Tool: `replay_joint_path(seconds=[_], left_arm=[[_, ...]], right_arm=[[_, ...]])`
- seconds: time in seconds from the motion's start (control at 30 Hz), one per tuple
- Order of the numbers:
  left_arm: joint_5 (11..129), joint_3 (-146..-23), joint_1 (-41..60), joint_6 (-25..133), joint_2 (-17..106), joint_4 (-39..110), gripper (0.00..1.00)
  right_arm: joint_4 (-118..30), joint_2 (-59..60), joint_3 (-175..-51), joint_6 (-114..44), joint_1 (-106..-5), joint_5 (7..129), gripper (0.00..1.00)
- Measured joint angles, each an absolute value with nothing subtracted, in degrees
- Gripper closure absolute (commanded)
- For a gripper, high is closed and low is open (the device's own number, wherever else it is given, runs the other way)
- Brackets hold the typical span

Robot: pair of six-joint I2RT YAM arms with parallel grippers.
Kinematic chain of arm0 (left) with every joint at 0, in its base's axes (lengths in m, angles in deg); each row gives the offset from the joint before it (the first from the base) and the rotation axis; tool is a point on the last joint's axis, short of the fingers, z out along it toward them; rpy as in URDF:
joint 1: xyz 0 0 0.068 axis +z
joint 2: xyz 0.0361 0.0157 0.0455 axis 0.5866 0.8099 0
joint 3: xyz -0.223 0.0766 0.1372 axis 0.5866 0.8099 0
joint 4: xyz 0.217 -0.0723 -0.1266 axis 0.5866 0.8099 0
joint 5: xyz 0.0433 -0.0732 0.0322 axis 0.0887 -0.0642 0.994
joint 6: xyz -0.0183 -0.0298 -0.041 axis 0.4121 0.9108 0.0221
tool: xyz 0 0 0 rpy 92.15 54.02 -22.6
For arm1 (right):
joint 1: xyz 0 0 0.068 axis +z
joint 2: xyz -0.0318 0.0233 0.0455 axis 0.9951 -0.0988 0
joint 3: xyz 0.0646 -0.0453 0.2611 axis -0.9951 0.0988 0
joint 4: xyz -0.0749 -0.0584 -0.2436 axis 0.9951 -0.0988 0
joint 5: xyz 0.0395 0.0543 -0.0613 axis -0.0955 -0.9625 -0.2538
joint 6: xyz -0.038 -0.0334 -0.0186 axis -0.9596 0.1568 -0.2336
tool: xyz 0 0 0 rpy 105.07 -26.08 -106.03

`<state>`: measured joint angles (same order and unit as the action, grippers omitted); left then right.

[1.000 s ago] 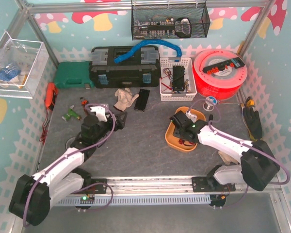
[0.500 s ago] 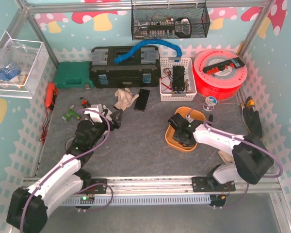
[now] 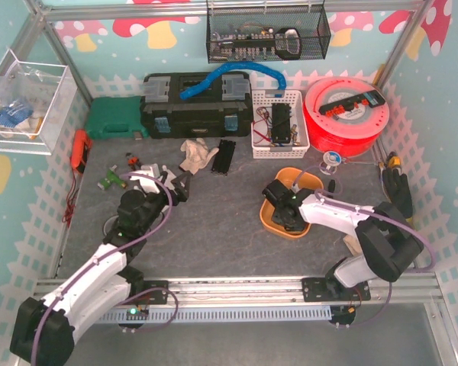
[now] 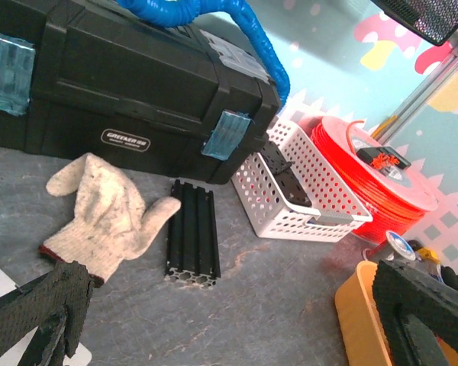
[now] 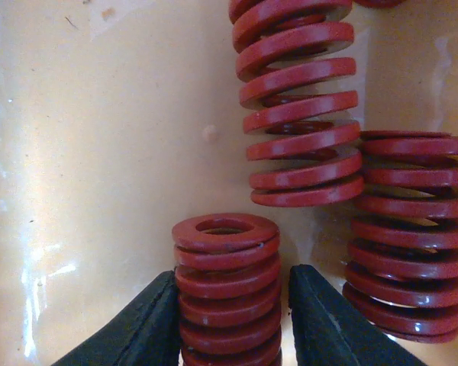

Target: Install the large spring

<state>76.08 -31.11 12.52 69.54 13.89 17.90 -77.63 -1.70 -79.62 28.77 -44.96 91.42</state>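
Several large red coil springs lie in the orange tray (image 3: 314, 177). In the right wrist view one spring (image 5: 225, 236) stands upright between my right gripper's (image 5: 233, 276) jaws. The left finger touches its coils and the right finger (image 5: 320, 313) stands a small gap off it, so the gripper is open around it. Two more springs (image 5: 298, 99) (image 5: 408, 229) lie beside it on the tray floor (image 5: 99, 152). From above, the right gripper (image 3: 284, 217) is down in the tray. My left gripper (image 3: 179, 187) (image 4: 229, 305) is wide open and empty over the mat.
A white glove (image 4: 99, 210) and a black aluminium extrusion (image 4: 191, 229) lie ahead of the left gripper. Behind them stand a black toolbox (image 4: 137, 84), a white basket (image 4: 305, 191) and a red spool (image 4: 374, 175). The orange tray's edge (image 4: 362, 313) shows at the right.
The right gripper has moved down into the orange tray, onto a spring. The left arm has drawn back to the left and then stayed nearly still.
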Motion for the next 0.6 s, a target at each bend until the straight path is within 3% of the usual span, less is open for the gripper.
replay_joint_path(seconds=[0.6], left_arm=[[76.91, -31.07, 12.52, 69.56, 15.55, 18.14, 0.01]], right_arm=[[-75.34, -0.82, -78.79, 24.42, -44.96, 93.89, 0.82]])
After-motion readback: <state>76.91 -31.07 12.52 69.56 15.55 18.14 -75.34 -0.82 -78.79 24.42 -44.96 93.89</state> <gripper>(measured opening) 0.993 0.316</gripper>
